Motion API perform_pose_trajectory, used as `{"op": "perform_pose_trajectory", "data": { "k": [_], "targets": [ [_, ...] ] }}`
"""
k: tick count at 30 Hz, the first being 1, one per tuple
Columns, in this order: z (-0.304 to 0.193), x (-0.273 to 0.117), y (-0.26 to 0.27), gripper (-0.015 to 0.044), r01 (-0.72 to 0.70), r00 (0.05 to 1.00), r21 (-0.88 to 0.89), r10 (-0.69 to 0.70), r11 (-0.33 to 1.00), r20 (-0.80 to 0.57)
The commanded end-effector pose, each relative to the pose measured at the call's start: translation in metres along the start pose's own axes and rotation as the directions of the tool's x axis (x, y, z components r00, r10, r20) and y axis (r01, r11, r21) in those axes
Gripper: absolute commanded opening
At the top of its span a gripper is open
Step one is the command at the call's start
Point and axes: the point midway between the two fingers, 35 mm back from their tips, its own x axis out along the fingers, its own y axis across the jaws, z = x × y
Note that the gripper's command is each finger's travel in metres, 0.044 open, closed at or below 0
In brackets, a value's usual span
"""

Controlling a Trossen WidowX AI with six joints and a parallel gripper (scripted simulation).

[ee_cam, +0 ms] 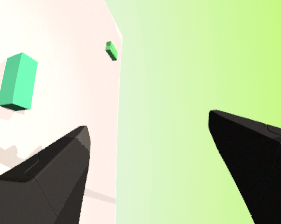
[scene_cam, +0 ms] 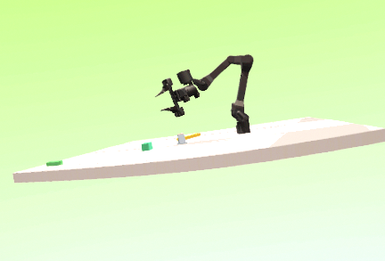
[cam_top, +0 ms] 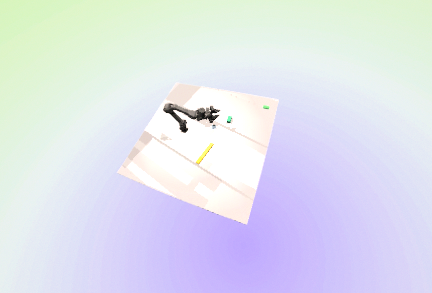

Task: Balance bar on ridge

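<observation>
Claw (cam_top: pixel 218 114) (scene_cam: pixel 159 102) (ee_cam: pixel 149 125): fairly wide, nothing between the fingers
Yellow bar (cam_top: pixel 205 153) (scene_cam: pixel 192 136): on the table (cam_top: pixel 235 194) (scene_cam: pixel 134 169) (ee_cam: pixel 66 30), just below centre in the top view
Grey ridge (cam_top: pixel 214 127) (scene_cam: pixel 181 139): small; an off-centre bar could tip

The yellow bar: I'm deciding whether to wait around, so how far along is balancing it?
Nothing looks done: the yellow bar lies on the table, away from the small grey block, probably the ridge. In hand: nothing; the gripper is open above the table. Left: grasping the bar, laying it level across the ridge, letting go.
</observation>
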Motion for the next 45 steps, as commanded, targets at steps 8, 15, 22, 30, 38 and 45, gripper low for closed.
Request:
{"op": "perform_pose_trajectory", "data": {
  "k": [8,15,22,30,38,45],
  "targets": [
    [-0.065,0.000,0.015,0.0315,-0.162,0.970,0.094,0.176,0.982,-0.169],
    [-0.105,-0.009,0.029,0.0315,-0.259,0.920,0.178,0.299,0.949,-0.254],
    [-0.142,-0.025,0.044,0.0315,-0.345,0.850,0.271,0.421,0.899,-0.315],
    [-0.179,-0.051,0.063,0.0315,-0.421,0.751,0.394,0.557,0.817,-0.355],
    [-0.210,-0.083,0.082,0.0315,-0.475,0.638,0.515,0.682,0.714,-0.357],
    [-0.230,-0.115,0.098,0.0315,-0.512,0.536,0.607,0.778,0.608,-0.327]
  ]
}}
